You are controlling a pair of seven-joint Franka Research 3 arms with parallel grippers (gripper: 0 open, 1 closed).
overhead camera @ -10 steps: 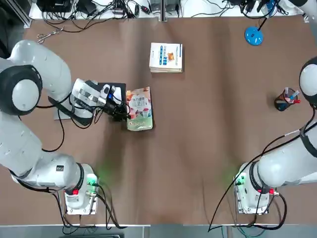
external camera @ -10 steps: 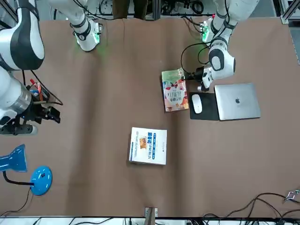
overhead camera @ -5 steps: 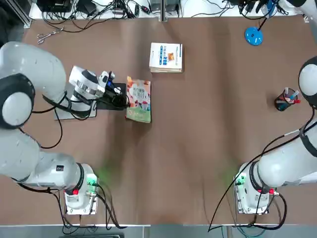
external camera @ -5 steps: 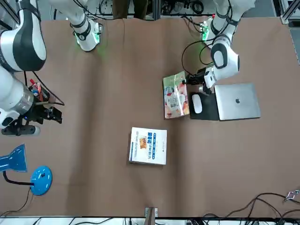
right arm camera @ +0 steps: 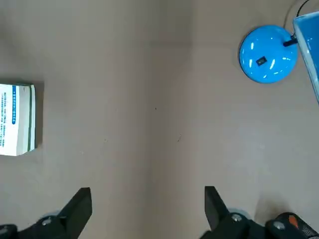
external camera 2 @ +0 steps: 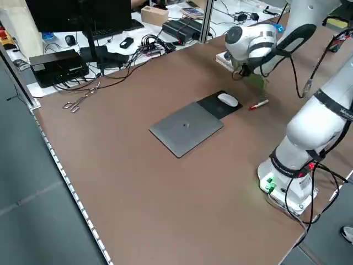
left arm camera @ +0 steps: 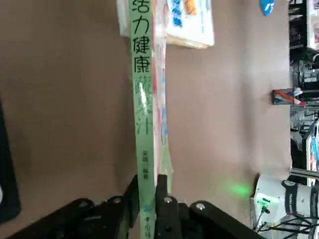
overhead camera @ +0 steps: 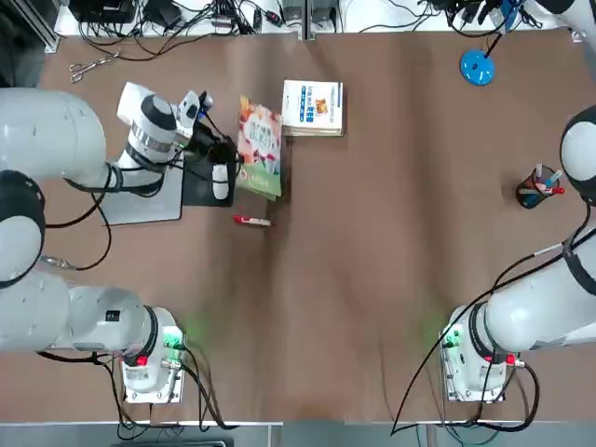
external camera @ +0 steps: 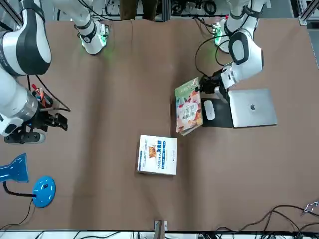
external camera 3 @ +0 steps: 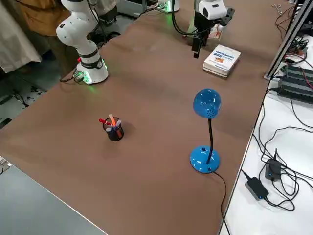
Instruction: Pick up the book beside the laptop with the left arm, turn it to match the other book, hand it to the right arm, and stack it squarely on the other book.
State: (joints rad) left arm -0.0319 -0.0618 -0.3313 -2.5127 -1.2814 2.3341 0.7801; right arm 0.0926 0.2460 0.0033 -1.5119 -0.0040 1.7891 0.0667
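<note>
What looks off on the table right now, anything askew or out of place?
A red-and-white marker lies loose near the mouse pad, apart from the pen cup. Nothing looks spilled or damaged.

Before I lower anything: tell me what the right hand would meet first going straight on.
Most likely the brown tabletop. The right hand points down over the table's right side, fingers open, with nothing showing nearer between them; how far down is unclear.

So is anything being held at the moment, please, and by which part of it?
Yes, the floral book is pinched at its green spine, near one end, by the left tool.
</note>
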